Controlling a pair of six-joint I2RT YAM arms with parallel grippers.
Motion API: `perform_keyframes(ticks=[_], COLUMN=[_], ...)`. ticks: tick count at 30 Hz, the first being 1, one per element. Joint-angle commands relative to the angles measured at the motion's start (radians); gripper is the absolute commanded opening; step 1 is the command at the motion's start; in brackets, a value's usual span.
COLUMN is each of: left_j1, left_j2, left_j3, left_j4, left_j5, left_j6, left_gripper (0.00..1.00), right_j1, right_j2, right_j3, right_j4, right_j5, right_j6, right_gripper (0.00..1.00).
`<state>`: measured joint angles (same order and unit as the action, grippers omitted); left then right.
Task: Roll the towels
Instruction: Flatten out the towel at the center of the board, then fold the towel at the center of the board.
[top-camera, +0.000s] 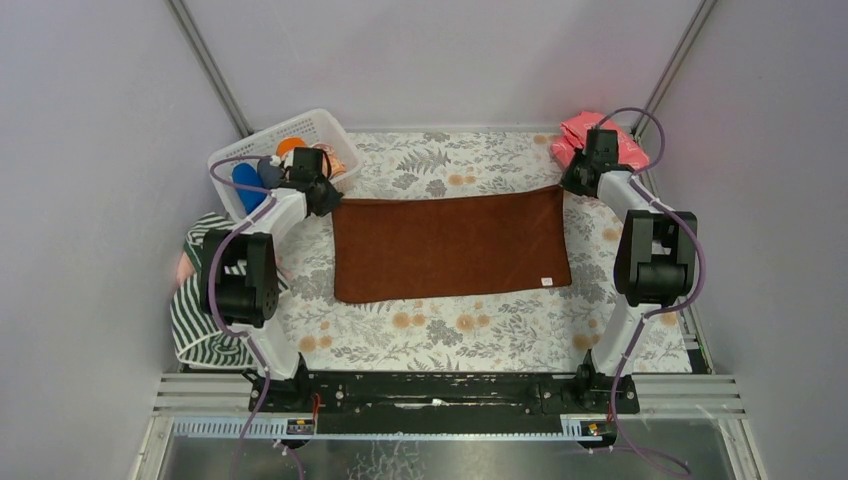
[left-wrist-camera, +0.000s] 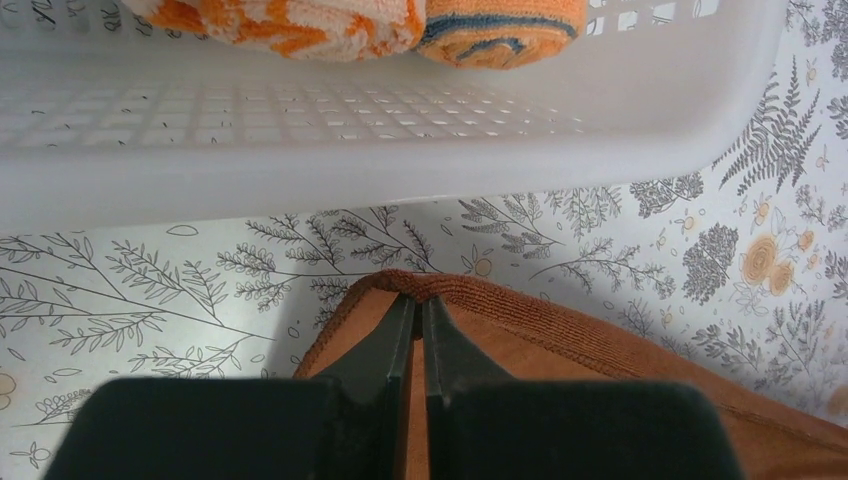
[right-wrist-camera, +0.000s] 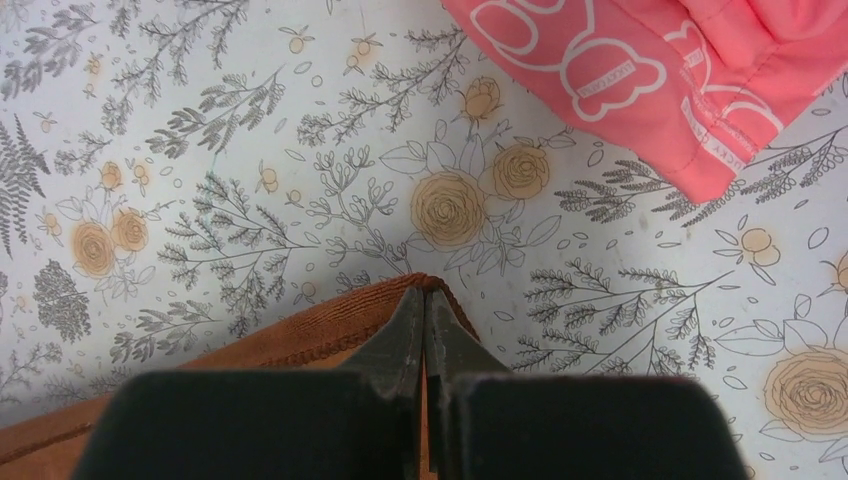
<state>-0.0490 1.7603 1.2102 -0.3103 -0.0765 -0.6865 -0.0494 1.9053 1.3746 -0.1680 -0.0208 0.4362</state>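
The rust-brown towel (top-camera: 450, 247) lies spread flat in the middle of the table. My left gripper (top-camera: 325, 196) is shut on its far left corner (left-wrist-camera: 440, 290), pinching the hem between the fingertips. My right gripper (top-camera: 578, 180) is shut on its far right corner (right-wrist-camera: 400, 300). The striped towel (top-camera: 205, 300) hangs over the table's left edge beside the left arm. The pink towel (top-camera: 600, 138) is bunched at the far right corner behind the right gripper and shows in the right wrist view (right-wrist-camera: 660, 70) with white lettering.
A white plastic basket (top-camera: 285, 130) stands at the far left, just behind the left gripper, holding several rolled towels, among them orange ones (left-wrist-camera: 300, 25). The floral tablecloth (top-camera: 450, 325) covers the table. Walls close in on both sides.
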Motion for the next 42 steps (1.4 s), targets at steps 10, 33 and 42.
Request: perform_keyframes(ticks=[10,33,42], left_j1=[0.009,0.014,0.021], left_j2=[-0.170,-0.505,-0.546], left_j3=[-0.156,-0.549,-0.613], left_j4=[-0.055,-0.245,-0.266], left_j5=[0.122,0.218,0.200], left_j6=[-0.030,-0.078,-0.113], left_gripper=[0.00,0.00,0.00], right_j1=[-0.010,-0.010,-0.010], right_j2=[-0.178,-0.430,-0.446], right_j3=[-0.121,-0.467,-0.516], right_j4=[-0.188,-0.320,-0.318], right_j5=[0.027,0.105,0.146], right_j6=[-0.038,-0.001,0.022], right_gripper=[0.00,0.00,0.00])
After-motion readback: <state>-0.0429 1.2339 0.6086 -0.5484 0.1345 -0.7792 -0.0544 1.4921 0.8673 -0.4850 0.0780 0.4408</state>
